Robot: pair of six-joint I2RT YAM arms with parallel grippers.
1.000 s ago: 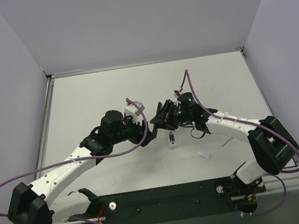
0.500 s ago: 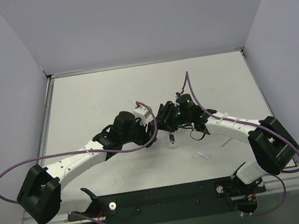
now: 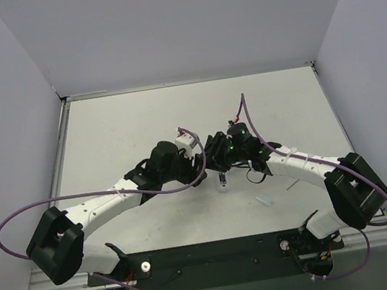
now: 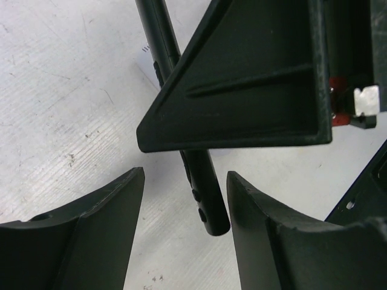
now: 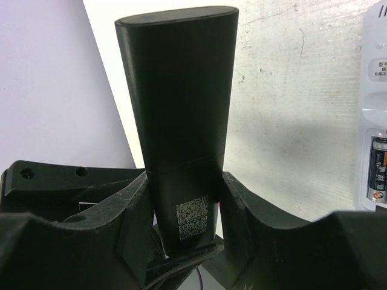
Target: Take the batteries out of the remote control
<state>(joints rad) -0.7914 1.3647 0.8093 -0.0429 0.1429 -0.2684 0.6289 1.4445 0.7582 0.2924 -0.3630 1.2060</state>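
Right gripper (image 5: 184, 193): it is clamping the black remote (image 5: 178, 90) by its labelled end and holding it up off the table (image 3: 119, 134), with the far end sticking out past the fingers.

Left gripper (image 4: 184, 181): its fingers are standing apart on either side of the black remote's thin body and are not touching it yet.

What has just changed: over the last second the left arm has been swinging in from the left, and its gripper is now sitting right against the right one. The right arm has barely been moving.

Battery (image 5: 377, 169): one is showing in the open bay of the white remote (image 5: 375, 90), which is lying flat on the table just beside the raised black one. I cannot see a second battery.

Black remote's back: a seam is running across it just above the sticker. The cover looks to be on, so I cannot tell what is inside.

Small white flat piece (image 3: 263, 199): it is lying on the table, apart from the remotes and nearer the right arm.

What it means: the two grippers seem to be setting up a two-handed grip on the black remote, probably to slide its cover off. No battery is coming out yet.
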